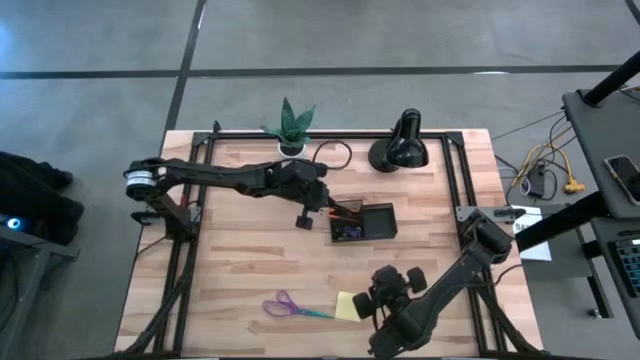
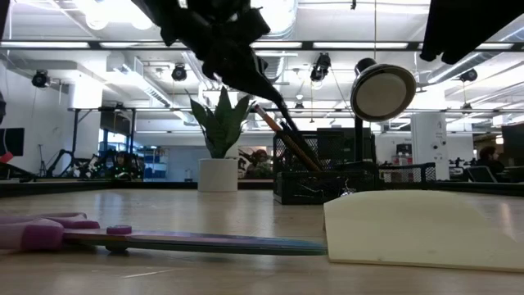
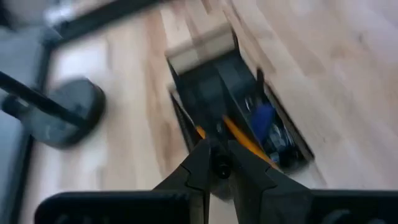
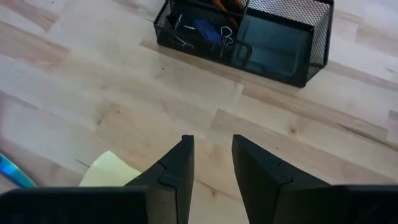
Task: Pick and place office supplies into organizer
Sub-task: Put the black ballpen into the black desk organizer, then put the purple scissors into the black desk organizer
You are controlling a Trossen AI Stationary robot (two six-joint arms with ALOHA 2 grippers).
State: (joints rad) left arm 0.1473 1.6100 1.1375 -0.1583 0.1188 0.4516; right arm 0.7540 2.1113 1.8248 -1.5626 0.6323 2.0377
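While the left gripper (image 1: 304, 221) is pinched shut on a pencil (image 3: 245, 138) angled into the organizer (image 1: 362, 222) just beside it, the right gripper (image 4: 211, 163) is held part-open near the sticky pad (image 1: 348, 306), scissors (image 1: 290, 306) beyond.

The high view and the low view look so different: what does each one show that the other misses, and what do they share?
Only the high view shows all of the right end effector, open, poised by the sticky-note pad, plus the whole table from above. Only the low view shows the room behind and how the pencil slants into the organizer. Both show the scissors, the plant, the lamp and the left end effector, shut on the pencil above the organizer.
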